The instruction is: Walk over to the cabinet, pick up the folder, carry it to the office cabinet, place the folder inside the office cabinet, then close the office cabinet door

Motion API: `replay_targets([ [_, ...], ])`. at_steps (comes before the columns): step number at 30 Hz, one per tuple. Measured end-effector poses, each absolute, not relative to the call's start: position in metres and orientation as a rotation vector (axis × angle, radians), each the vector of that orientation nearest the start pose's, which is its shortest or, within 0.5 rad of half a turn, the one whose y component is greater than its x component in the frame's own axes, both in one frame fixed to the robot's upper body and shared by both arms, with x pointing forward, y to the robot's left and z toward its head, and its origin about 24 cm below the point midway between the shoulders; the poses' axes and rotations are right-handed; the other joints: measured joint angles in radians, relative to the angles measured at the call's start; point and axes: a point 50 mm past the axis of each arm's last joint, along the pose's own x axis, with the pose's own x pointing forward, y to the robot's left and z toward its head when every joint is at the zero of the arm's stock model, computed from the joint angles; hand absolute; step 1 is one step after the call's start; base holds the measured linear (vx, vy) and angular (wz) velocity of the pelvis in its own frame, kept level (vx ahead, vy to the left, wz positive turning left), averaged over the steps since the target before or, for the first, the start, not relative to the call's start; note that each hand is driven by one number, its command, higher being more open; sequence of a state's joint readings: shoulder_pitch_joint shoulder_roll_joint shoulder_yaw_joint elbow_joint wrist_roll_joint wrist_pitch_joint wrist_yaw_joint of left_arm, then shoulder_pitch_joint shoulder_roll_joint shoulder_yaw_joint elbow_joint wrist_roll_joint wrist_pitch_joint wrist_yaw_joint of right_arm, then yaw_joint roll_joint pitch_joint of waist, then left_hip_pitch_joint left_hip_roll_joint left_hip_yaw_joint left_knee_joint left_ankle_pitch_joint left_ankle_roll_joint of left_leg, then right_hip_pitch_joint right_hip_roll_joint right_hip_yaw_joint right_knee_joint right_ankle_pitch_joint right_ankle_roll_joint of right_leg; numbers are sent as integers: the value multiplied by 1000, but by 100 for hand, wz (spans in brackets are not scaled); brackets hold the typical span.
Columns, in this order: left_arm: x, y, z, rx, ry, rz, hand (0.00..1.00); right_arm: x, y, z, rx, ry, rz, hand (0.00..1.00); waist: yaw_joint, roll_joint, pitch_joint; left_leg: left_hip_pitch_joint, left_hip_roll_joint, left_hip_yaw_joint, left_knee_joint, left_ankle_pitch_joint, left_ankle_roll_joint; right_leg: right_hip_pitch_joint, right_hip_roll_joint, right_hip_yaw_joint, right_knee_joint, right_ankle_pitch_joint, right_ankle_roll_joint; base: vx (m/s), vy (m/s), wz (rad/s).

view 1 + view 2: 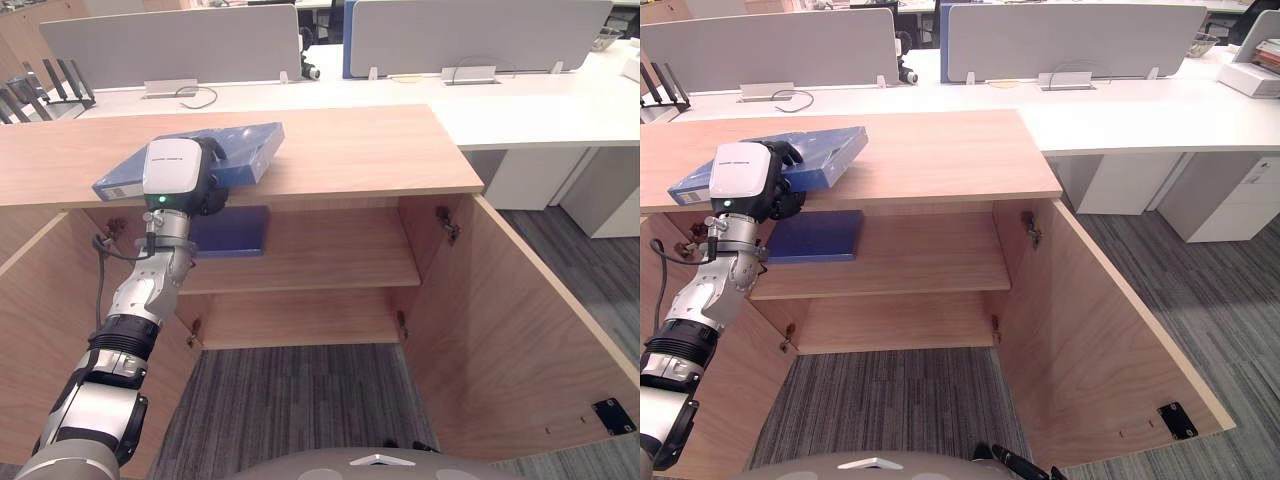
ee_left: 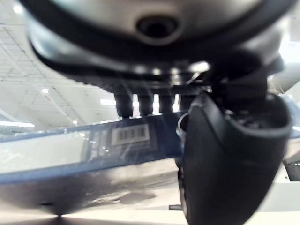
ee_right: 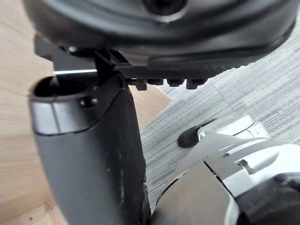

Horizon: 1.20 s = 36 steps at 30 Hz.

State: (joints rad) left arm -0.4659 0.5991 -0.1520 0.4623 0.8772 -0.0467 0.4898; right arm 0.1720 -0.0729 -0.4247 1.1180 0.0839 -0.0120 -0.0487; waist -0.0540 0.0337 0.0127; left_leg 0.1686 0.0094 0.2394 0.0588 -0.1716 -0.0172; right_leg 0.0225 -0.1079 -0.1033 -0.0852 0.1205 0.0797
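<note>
Open-plan office with grey striped carpet (image 1: 300, 400); long white desk (image 1: 520, 100) and grey screens (image 1: 470, 35) behind a wooden cabinet (image 1: 380, 150). Both cabinet doors open, the right door (image 1: 500, 330) standing wide over the carpet. Inside, one shelf (image 1: 330, 260), with a second folder (image 1: 235, 232), dark blue, lying flat at its left end.

Blue folder (image 1: 245, 148) on the cabinet top, towards the left, one part jutting past the front edge. Left robot hand (image 1: 208, 198) reaching up from below to that overhanging part and clamped on the blue folder: thumb (image 2: 229, 159) against one face, fingers (image 2: 140, 105) over the other, as confirmed in the left wrist view. Barcode label (image 2: 131, 135) on the folder just beside the grip.

Right robot hand (image 3: 89, 154) noted in its own wrist view, beside a wooden panel and above carpet, holding nothing visible. Whether wide or closed: cannot tell.
</note>
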Motion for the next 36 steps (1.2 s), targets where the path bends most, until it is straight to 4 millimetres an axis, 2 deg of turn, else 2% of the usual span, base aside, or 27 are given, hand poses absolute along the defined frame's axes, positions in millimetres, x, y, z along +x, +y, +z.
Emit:
replay_targets([
  [5,322,239,121,1426,-397,374,0,29,-229,-168,211,1224,-588,100,-3,-4,7,12,-1,-1,-9,1,1,8,0,-2,0,0,0,0,0,0],
  [9,295,203,115,1302,-512,320,0,29,-228,-169,215,1229,-591,100,-1,-9,12,12,-4,-13,-14,1,2,11,-4,-15,0,-1,0,-18,-9,8],
  [13,270,167,113,1175,-635,163,0,30,-228,-169,210,1231,-581,100,2,-16,16,12,-12,-30,-15,3,5,14,-13,-32,0,-4,3,-32,-8,12],
  [18,253,145,122,936,-699,42,0,33,-226,-169,200,1236,-560,100,6,-12,14,13,-18,-30,-15,5,9,17,-20,-31,0,-4,3,-45,-10,1],
  [23,241,131,130,727,-728,-58,0,35,-228,-168,167,1244,-529,100,11,-13,14,16,-15,-34,-15,6,10,24,-22,-36,5,-4,3,-43,-27,3],
  [27,229,125,131,462,-702,-105,0,35,-229,-168,152,1248,-512,100,14,-17,14,16,-15,-46,-15,11,13,31,-27,-48,6,-4,4,-28,-25,9],
  [34,221,123,118,361,-624,-80,0,38,-222,-170,143,1262,-474,100,24,-48,14,15,-16,-48,-11,16,15,34,-32,-48,14,-6,7,-13,-9,1],
  [36,219,121,113,331,-595,-64,0,40,-221,-170,144,1256,-472,100,25,-50,16,14,-16,-46,-10,16,16,10,-36,-41,65,-32,12,-17,-8,-1],
])
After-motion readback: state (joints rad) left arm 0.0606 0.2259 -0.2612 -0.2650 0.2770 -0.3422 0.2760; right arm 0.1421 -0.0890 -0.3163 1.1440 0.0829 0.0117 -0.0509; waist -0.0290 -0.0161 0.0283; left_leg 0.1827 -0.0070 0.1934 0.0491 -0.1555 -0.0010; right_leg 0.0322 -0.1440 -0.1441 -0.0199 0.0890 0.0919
